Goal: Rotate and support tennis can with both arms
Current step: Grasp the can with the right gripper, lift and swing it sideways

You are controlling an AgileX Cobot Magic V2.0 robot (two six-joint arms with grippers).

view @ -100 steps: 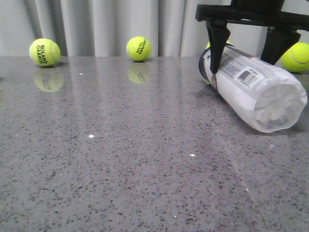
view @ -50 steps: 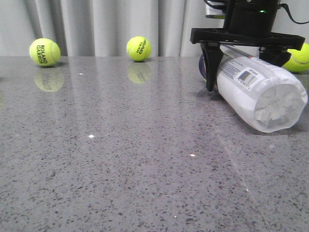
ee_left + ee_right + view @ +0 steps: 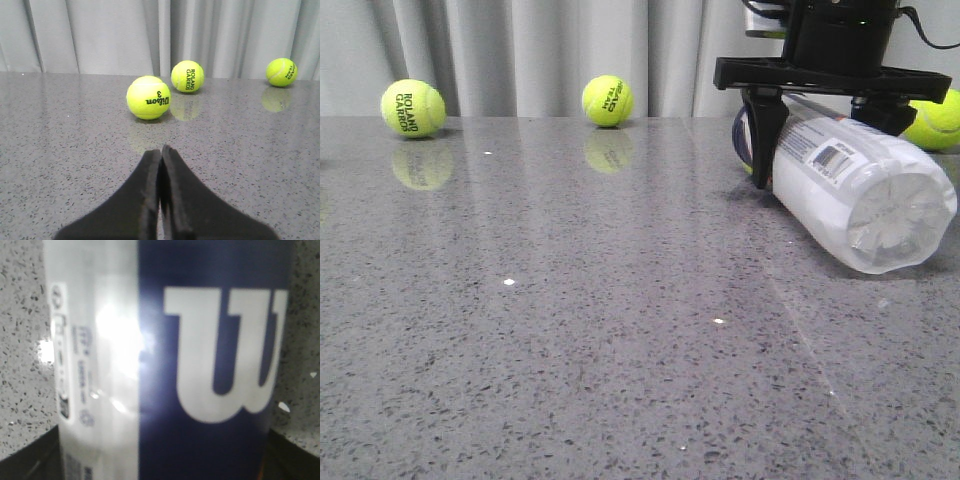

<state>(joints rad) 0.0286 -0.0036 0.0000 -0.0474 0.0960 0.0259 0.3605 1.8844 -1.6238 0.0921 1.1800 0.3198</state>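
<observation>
Lying on its side on the gray table, the tennis can is on the robot's right, with its ridged clear bottom pointing toward the camera. The right gripper is down over the far part of the can, 1 black finger on each side. The fingers look very close to the can's sides, maybe touching, but I cannot tell if they are squeezing it. In the right wrist view the can fills almost everything, showing a navy band with a big white W.

The left gripper is well apart from the can. Its 2 black fingers are pressed together with nothing between them. It points at a Wilson ball on the table, with 2 more balls farther back by the gray curtain.

So I think the job has only just begun. The right arm is in place to hold the can. The can is not lifted and not turned. The left arm has not come over to help hold it. What is left is gripping, turning, and holding it up with both arms.
</observation>
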